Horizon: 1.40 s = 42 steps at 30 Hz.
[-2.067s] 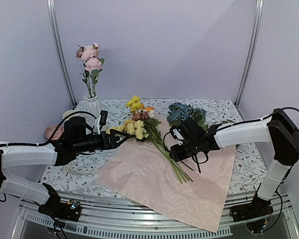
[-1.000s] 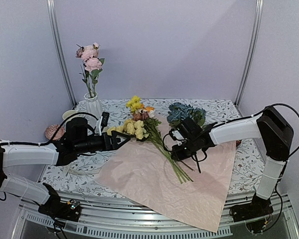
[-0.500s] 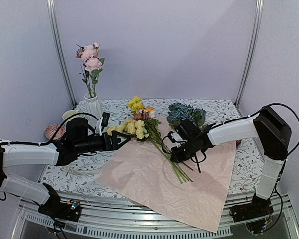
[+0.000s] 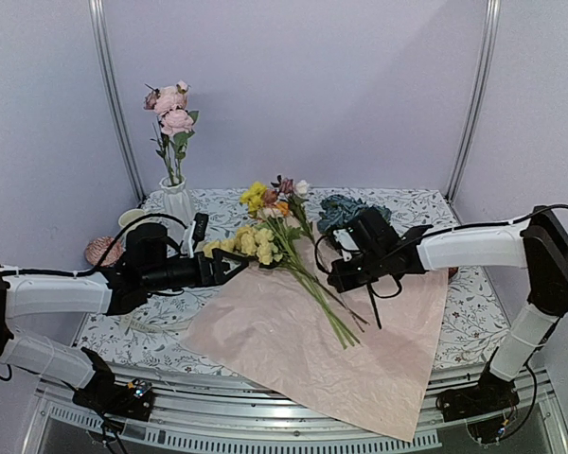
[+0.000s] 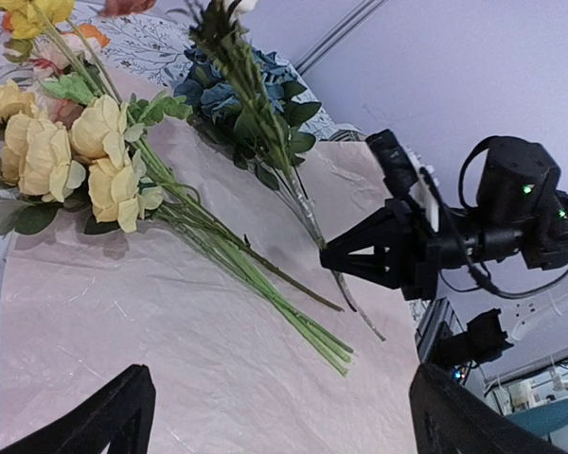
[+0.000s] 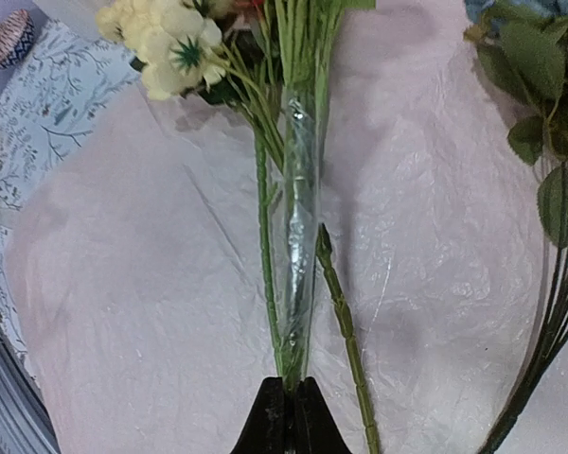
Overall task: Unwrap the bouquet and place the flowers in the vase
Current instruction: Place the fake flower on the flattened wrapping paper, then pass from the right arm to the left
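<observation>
My right claw (image 6: 284,386) is clamped on the flowers (image 6: 298,236) at their plastic-sleeved stems; my left claw (image 5: 276,378) hangs wide apart near the yellow blooms (image 4: 256,246).

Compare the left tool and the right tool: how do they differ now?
The left tool is wide open and empty; the right tool is shut on flower stems. The left tool is by the yellow blooms, the right tool at the stem ends. Both are black.

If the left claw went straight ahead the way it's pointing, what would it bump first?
Probably the green flower stems lying on the pink paper, right ahead of the open left gripper. How high it sits above the paper is hard to tell.
</observation>
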Available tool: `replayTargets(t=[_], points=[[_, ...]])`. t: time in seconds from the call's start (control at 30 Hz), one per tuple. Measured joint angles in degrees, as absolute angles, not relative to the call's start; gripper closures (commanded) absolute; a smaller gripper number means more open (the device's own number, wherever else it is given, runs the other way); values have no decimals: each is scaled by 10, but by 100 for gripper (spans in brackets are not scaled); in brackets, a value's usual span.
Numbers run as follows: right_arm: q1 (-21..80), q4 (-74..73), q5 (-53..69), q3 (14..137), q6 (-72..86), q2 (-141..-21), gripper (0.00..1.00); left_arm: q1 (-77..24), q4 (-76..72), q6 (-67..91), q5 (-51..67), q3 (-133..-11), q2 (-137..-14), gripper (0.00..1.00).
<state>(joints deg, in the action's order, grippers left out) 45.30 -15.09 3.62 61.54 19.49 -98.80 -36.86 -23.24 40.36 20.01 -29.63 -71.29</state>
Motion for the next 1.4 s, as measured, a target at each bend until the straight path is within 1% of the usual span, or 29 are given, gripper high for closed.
replayTargets(t=[0.13,0.27,0.37,0.47,0.67,0.77,0.87,1.1,1.23,1.3,1.4], points=[[453,-112,33,584,195,-910,96,-375,-234,405,199,-296,-713,4],[453,-43,55,537,194,-842,96,-394,-256,406,199,-299,-714,4],[458,19,80,500,196,-802,96,-414,-279,405,199,-318,-722,4],[478,75,91,475,197,-773,96,-430,-302,405,199,-350,-737,7],[539,159,110,472,187,-764,96,-448,-345,405,203,-402,-769,16],[562,185,118,472,179,-766,96,-451,-373,407,212,-410,-779,25],[576,203,128,473,173,-774,96,-452,-396,407,219,-410,-781,29],[586,220,150,475,168,-794,96,-453,-439,408,223,-410,-773,31],[588,222,160,477,168,-804,96,-453,-454,407,223,-406,-765,34],[590,223,166,481,167,-810,96,-453,-460,407,223,-405,-763,42],[591,225,173,484,167,-818,96,-454,-466,409,226,-404,-762,59]])
